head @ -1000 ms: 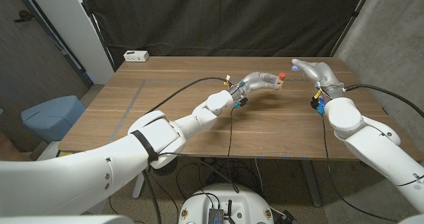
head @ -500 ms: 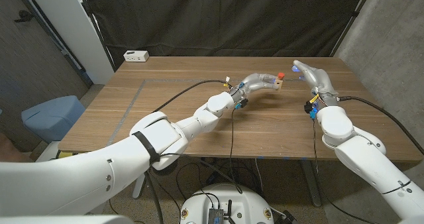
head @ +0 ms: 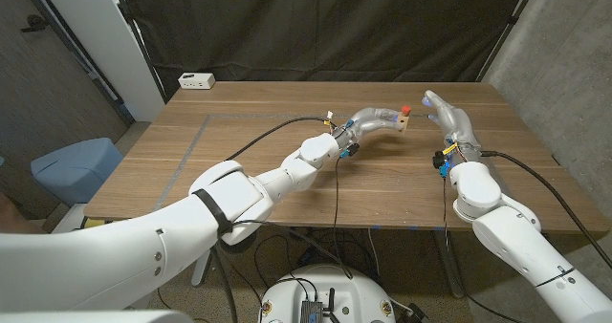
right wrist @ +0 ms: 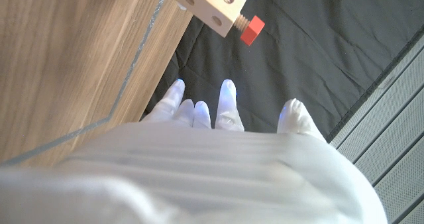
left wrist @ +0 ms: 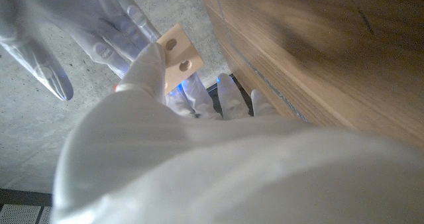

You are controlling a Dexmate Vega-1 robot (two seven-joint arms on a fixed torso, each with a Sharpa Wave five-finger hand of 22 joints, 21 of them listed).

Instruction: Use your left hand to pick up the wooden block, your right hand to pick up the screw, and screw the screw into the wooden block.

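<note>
The left hand (head: pixel 381 118) grips the wooden block (head: pixel 404 121) and holds it up above the table (head: pixel 249 161), likely so the right hand (head: pixel 449 115) can reach it. The screw (head: pixel 406 108), with its red head, already sits partly threaded into the block. The right hand waits just beside it, fingers apart and holding nothing. No brand, label or writing can be read.

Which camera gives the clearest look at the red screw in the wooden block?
The right wrist view: the red screw juts from the wooden block, thread visible. The head view shows a tiny red dot; the left wrist view shows the block's holes.
</note>
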